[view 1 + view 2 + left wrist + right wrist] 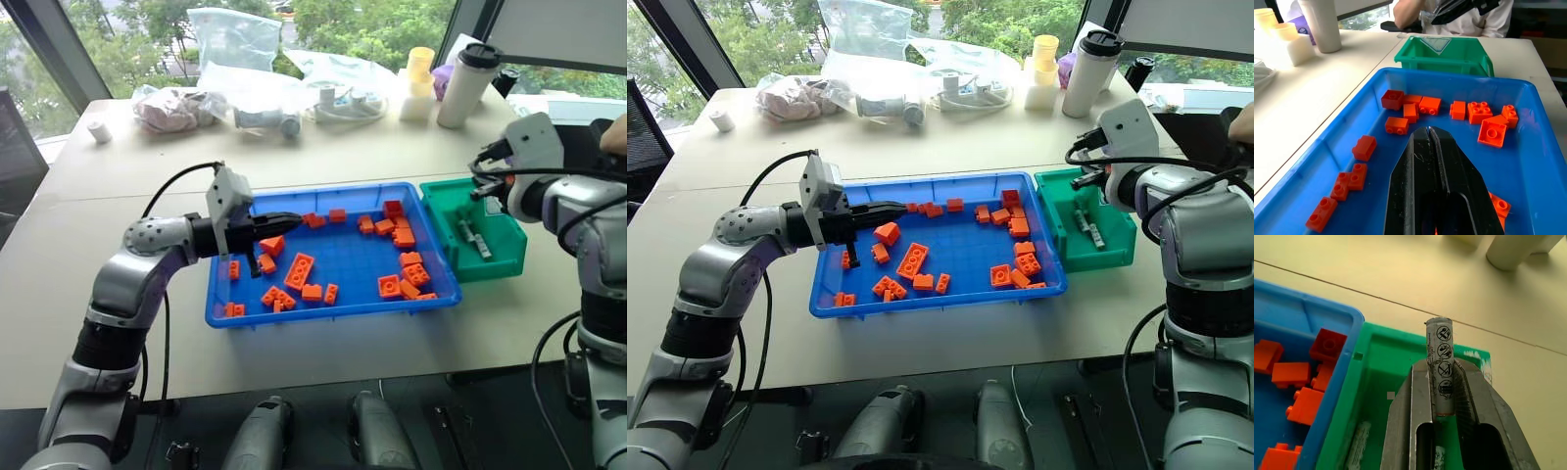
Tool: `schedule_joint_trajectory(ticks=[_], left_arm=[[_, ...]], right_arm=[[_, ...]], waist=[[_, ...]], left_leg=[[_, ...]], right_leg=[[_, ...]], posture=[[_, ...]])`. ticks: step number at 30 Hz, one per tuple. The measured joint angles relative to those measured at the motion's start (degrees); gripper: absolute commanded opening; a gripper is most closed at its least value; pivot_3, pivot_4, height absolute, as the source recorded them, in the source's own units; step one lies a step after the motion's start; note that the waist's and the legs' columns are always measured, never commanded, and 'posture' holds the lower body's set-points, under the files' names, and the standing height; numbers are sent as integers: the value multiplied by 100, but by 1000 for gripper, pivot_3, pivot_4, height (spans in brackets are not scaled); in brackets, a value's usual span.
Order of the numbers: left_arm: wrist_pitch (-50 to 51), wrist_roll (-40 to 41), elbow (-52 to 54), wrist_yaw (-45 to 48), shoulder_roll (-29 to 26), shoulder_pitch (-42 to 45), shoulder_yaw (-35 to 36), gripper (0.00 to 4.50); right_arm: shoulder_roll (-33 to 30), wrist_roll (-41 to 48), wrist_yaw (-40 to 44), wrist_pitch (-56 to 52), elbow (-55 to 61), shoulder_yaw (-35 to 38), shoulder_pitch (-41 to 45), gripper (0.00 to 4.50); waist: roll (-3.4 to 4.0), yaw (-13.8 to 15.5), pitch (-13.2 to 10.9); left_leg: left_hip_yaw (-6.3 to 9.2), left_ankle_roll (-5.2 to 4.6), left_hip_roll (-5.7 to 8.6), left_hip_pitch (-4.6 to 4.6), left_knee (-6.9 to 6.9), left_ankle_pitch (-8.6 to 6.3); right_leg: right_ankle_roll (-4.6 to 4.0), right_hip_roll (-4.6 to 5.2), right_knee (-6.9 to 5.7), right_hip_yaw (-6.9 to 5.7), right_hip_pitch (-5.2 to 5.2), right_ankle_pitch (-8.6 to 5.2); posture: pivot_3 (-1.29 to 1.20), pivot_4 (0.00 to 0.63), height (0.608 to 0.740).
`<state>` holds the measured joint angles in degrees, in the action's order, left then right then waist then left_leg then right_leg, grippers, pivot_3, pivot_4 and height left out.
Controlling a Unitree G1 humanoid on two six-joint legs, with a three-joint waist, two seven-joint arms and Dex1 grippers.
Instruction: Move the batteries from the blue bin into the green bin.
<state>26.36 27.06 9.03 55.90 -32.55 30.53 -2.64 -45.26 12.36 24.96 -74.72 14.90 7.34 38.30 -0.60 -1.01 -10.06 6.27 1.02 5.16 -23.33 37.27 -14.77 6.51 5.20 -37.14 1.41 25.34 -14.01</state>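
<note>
The blue bin (343, 257) lies mid-table with several orange bricks (299, 269) scattered in it. Touching its right end is the green bin (500, 257), where two batteries (474, 238) lie on the floor; both of them are also in the right wrist view (1358, 443). My right gripper (1440, 364) hangs above the green bin's far part, shut on a battery (1440, 340) whose end sticks out past the fingertips. My left gripper (294, 216) is shut and empty, pointing level over the left half of the blue bin, just above the bricks (1396, 125).
Along the table's far edge stand a white tumbler (465, 86), yellow cups (419, 67), plastic bags (235, 39) and a small tape roll (99, 131). A person (1449, 19) sits beyond the green bin, at the table's right end.
</note>
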Motion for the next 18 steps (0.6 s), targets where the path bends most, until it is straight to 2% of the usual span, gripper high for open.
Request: schedule_joint_trajectory(ticks=[4, 11, 18], left_arm=[[46, 14, -58, 88, -2, 92, -1, 0], [147, 20, -74, 158, -29, 94, -2, 0], [199, 92, -96, 278, -153, 94, 9, 0]], right_arm=[[-160, 155, 257, 57, 73, 1, -255, 6], [-379, 275, 481, 238, 98, 5, -410, 3551], [-917, 662, 1173, 649, 650, 21, -647, 3551]], waist=[[0, 28, 0], [1, 41, 0], [1, 38, -1]], left_leg=[[0, -1, 1, 0, 3, -1], [0, -1, 3, -1, 5, -1], [1, -2, 1, -1, 5, -1]], right_leg=[[0, 0, 2, -1, -3, 0], [0, 2, 2, -1, -2, 0], [0, 1, 2, -2, -3, 0]], posture=[[0, 150, 740], [0, 150, 740], [0, 150, 740]])
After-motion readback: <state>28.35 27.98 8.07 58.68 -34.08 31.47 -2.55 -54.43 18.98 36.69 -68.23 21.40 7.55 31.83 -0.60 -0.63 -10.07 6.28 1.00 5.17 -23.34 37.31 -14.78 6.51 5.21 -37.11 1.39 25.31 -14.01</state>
